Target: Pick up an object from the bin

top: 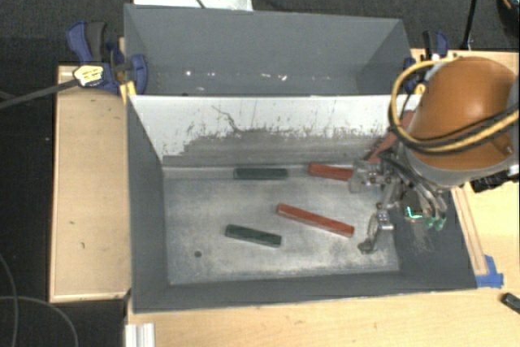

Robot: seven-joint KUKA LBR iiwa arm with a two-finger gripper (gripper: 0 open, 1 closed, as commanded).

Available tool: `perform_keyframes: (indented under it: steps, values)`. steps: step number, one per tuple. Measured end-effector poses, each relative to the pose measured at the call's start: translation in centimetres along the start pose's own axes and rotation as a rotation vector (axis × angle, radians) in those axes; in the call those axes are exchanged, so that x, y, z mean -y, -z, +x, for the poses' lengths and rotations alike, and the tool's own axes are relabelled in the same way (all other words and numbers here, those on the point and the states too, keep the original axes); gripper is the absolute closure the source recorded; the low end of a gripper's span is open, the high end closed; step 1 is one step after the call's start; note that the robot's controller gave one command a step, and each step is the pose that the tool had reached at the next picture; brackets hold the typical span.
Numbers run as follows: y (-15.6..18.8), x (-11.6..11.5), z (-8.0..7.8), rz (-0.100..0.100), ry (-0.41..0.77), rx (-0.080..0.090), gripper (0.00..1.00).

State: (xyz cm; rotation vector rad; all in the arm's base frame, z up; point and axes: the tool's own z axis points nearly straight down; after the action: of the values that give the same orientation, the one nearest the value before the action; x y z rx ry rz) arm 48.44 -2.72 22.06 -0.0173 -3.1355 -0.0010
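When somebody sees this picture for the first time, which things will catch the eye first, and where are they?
First the arm's orange cover at the right side of the bin, with the gripper hanging low beneath it near the floor. Next the slanted red bar in the middle, just left of the gripper, and the second red bar along the back wall. The back green bar and the front green bar stand out less.

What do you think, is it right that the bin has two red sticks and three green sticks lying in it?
Not quite. The camera view shows two green sticks, not three: the back green stick and the front green stick. Two red sticks is right: the back red stick and the middle red stick.
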Motion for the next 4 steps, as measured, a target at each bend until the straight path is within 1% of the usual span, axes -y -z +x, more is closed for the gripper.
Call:
perform_keyframes:
  steps: [1, 2, 3, 4]
  values:
    - [-15.4, -3.5, -5.5, -0.001, -0.087, 0.001, 0.00]
    - [-11.9, -5.7, -4.0, -0.002, -0.143, 0.004, 0.00]
    - [-10.6, -3.7, -6.7, -0.001, -0.244, 0.012, 0.00]
    - [-15.2, -5.0, -5.2, -0.001, -0.335, 0.003, 0.00]
